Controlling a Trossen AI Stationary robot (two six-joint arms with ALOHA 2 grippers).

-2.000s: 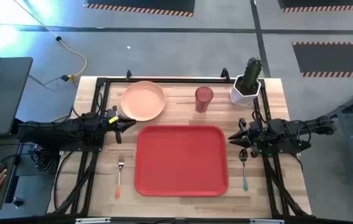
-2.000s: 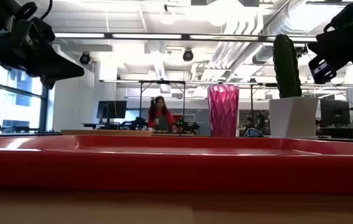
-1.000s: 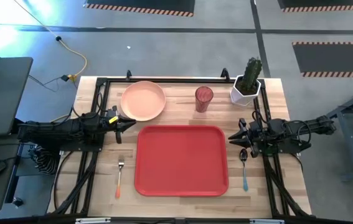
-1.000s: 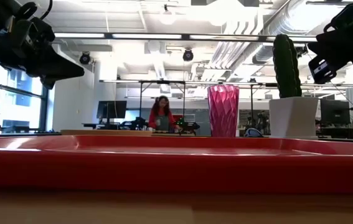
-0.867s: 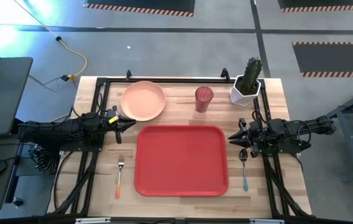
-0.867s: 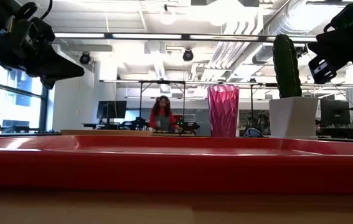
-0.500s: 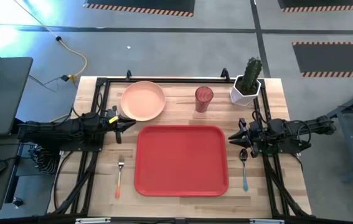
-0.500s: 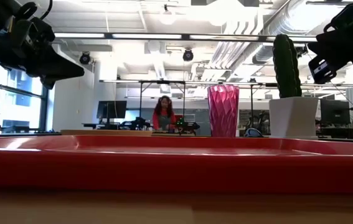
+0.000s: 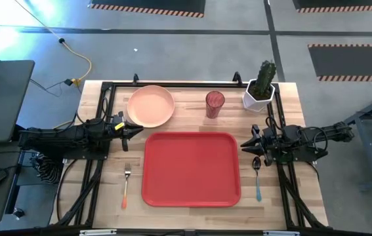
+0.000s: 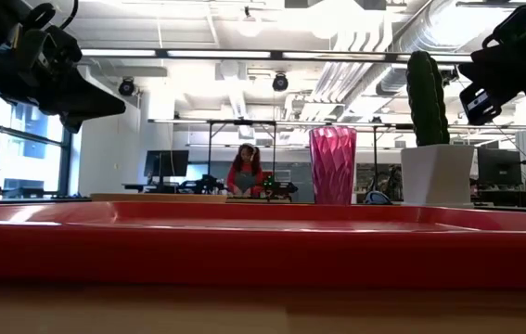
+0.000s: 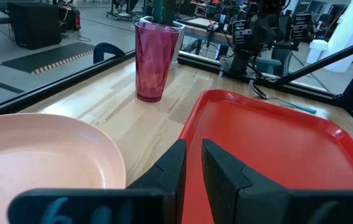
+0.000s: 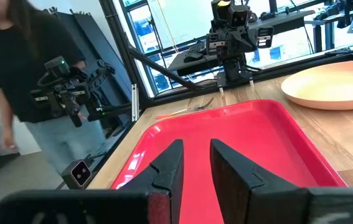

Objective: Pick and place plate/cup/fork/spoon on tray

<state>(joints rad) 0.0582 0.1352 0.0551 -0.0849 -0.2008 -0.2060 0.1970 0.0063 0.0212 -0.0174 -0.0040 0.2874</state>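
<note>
You see a red tray [image 9: 192,169] on pale wood worktop [image 9: 290,105]; at twelve o'clock, a peach-pink plate [image 9: 150,105] and faceted red-pink cup [image 9: 215,103]; orange-handled fork [image 9: 126,186]; teal-handled spoon [image 9: 258,181]; green cactus [image 9: 266,77], white pot [image 9: 258,98].

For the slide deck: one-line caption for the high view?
Empty red tray mid-table; plate, cup, fork, spoon around it; both arms idle.

Both arms were dark, near black, built of chunky jointed segments. The left arm [image 9: 67,136] carried a small yellow mark near its wrist, just behind the left gripper [image 9: 135,131], and black cables coiled at its base. The right arm [image 9: 310,139] ended in the right gripper [image 9: 246,148]. Each gripper had two slim, tapered, matte black fingers [image 11: 223,171], angular in profile, with a narrow gap between them.
</note>
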